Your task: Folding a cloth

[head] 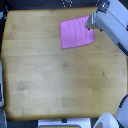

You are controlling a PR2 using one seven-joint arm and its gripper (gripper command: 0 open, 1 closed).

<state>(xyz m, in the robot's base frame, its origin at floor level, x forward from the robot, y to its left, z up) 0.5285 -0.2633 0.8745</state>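
Cloth (76,32) lies flat near table (60,80) far edge, end effector (91,26) at its right edge, grip unclear.

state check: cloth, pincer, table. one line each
cloth: lying flat on the table near the far edge, spread out, no fold visible
pincer: at the cloth's edge on the exterior view's right; too blurred to tell open or shut
table: wooden top, bears the cloth toward its far side
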